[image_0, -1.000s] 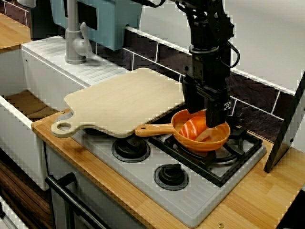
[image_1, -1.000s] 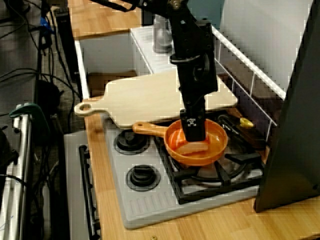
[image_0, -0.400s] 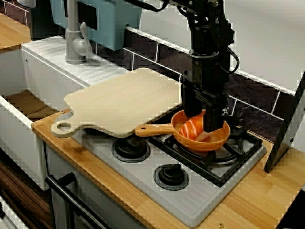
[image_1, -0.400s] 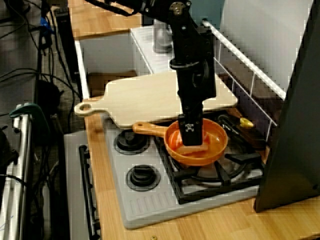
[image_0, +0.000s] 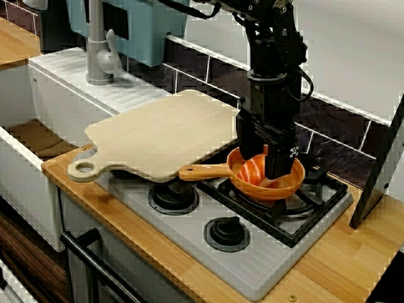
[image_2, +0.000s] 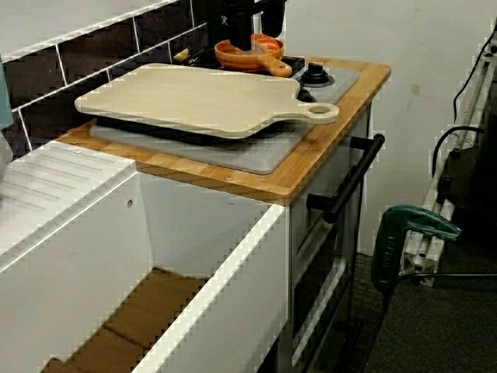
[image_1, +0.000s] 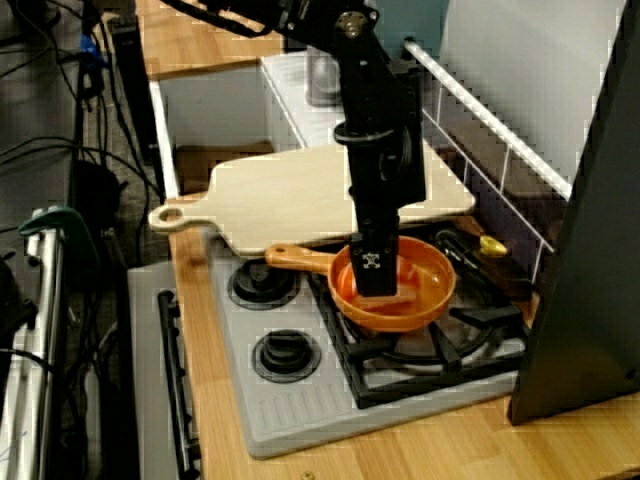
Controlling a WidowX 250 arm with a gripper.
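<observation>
Directly beneath the jaws sat the orange pan (image_0: pixel 289 185), with a striped salmon slice (image_0: pixel 254 170) lying in it at their tips. They were parted, not gripping it. Just beside them lay a wooden board (image_0: pixel 161 132).

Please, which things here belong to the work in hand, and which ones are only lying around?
In hand: gripper, lowered into the orange pan; salmon slice inside the pan.
Lying about: wooden board; faucet; stove knob; small yellow item behind the stove.
</observation>
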